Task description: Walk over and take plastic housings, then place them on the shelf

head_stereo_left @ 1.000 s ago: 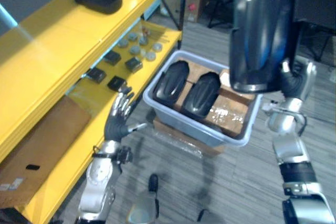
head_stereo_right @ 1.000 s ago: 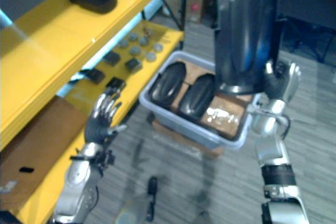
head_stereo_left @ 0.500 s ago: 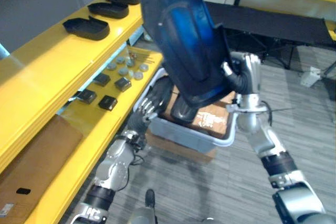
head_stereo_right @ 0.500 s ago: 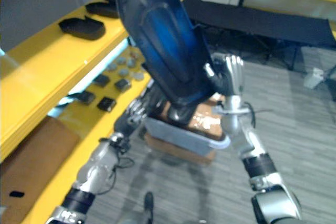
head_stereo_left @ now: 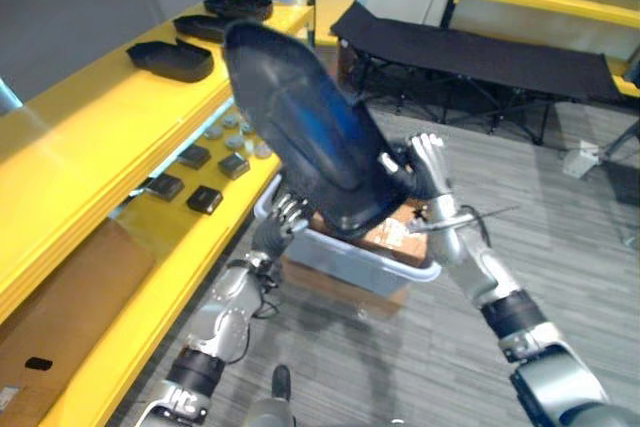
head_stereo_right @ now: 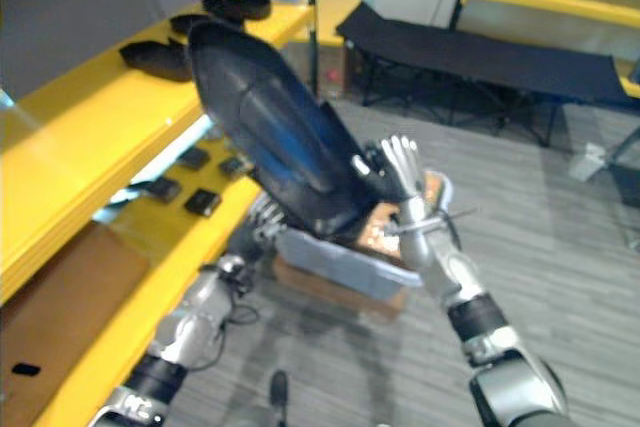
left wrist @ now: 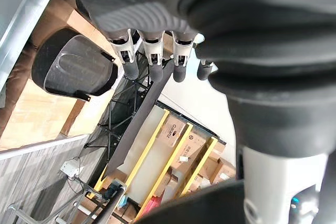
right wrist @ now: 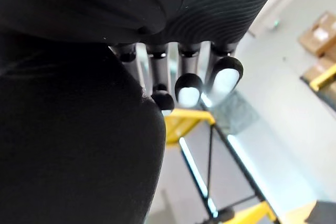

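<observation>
The left hand [head_stereo_left: 283,219] hangs at the left corner of a grey bin [head_stereo_left: 345,259] on the floor, fingers straight and loose, holding nothing. A spare housing [left wrist: 73,72] lies inside the bin on cardboard [left wrist: 37,114]. Above the bin the right hand [head_stereo_left: 425,169] carries a large black housing [head_stereo_left: 305,132], its fingers curled at the lower end and the thumb showing on the near face. The housing is in the air, clear of the shelf [head_stereo_left: 80,137], tilted with its upper end leaning toward that yellow rack on the robot's left. Small dark parts [head_stereo_left: 205,197] sit on the lower level and more housings [head_stereo_left: 170,59] on the top one. A black cot [head_stereo_left: 480,47] stands beyond.
</observation>
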Controlling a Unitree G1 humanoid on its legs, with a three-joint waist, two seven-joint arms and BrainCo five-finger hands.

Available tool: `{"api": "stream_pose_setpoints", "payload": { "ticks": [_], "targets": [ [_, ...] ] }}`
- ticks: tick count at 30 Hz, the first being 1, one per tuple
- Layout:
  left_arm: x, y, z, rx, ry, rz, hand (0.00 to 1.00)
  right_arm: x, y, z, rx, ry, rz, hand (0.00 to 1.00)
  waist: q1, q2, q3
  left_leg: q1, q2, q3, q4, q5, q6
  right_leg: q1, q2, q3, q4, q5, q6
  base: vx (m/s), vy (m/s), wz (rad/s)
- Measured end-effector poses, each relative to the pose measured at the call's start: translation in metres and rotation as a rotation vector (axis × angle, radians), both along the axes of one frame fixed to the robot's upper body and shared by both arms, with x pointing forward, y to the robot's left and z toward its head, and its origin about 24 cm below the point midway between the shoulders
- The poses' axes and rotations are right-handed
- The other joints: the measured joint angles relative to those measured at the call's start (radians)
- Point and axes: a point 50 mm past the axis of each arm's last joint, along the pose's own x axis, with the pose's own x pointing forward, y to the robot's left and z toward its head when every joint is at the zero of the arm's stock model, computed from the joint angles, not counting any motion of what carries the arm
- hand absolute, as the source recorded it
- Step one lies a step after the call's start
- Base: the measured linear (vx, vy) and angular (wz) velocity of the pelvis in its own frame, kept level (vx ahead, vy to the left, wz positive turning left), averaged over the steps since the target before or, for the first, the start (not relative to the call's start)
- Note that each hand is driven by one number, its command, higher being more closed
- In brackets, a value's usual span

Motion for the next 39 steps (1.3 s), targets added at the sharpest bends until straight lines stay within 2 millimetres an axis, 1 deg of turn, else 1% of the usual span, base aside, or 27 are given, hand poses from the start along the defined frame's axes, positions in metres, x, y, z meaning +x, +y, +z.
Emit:
{"api": "stream_pose_setpoints", "payload": {
  "ticks": [6, 10, 14, 19, 23, 30, 39],
  "targets": [
    [0.000, -0.001, 0.000, -0.036, 0.009, -0.004, 0.00, -0.002, 0.001, -0.020, -0.020, 0.089, -0.002, 1.00, 0.003, -0.012, -0.008, 0.000, -0.001, 0.000, 0.000, 0.000, 0.000, 0.002, 0.000, 0.000, -0.003, 0.000, 0.000, 0.00, 0.000, 0.00],
    [0.000, -0.002, 0.000, -0.072, 0.019, -0.002, 0.00, -0.001, 0.001, -0.029, -0.030, 0.127, -0.004, 1.00, 0.002, -0.012, -0.008, 0.000, -0.001, -0.001, 0.000, 0.000, 0.000, 0.003, 0.000, -0.001, -0.004, 0.000, 0.000, 0.00, 0.000, 0.00],
    [-0.002, -0.008, -0.002, -0.113, 0.042, -0.020, 0.00, -0.006, -0.001, -0.041, -0.033, 0.167, -0.010, 1.00, 0.010, -0.012, -0.008, 0.000, -0.001, -0.003, 0.000, 0.000, 0.000, 0.004, 0.000, -0.002, -0.005, 0.000, 0.000, 0.00, 0.000, 0.00],
    [-0.004, -0.012, 0.000, -0.153, 0.043, -0.036, 0.00, -0.009, -0.001, -0.053, -0.052, 0.212, -0.020, 1.00, 0.009, -0.013, -0.008, 0.001, -0.002, -0.003, 0.000, 0.000, 0.000, 0.005, 0.000, -0.002, -0.005, 0.000, 0.000, 0.00, 0.000, 0.00],
    [-0.004, -0.017, 0.001, -0.169, 0.038, -0.054, 0.00, -0.014, 0.000, -0.065, -0.049, 0.241, -0.056, 1.00, 0.012, -0.013, -0.008, 0.001, -0.002, -0.004, 0.000, 0.000, 0.000, 0.005, 0.000, -0.003, -0.005, 0.000, 0.000, 0.00, 0.000, 0.00],
    [-0.005, -0.018, 0.000, -0.166, 0.041, -0.061, 0.00, -0.015, 0.002, -0.066, -0.037, 0.206, -0.097, 1.00, 0.005, -0.017, -0.010, 0.003, -0.001, -0.001, 0.001, 0.000, 0.000, 0.006, 0.000, -0.001, -0.004, 0.002, 0.002, 0.00, 0.000, 0.00],
    [-0.006, -0.022, -0.003, -0.165, 0.074, -0.081, 0.00, -0.014, -0.001, -0.063, -0.042, 0.174, -0.123, 1.00, 0.003, -0.018, -0.011, 0.015, 0.000, 0.002, 0.000, 0.000, 0.000, 0.015, 0.000, 0.002, -0.002, 0.000, 0.000, 0.00, 0.000, 0.00]
  ]
}}
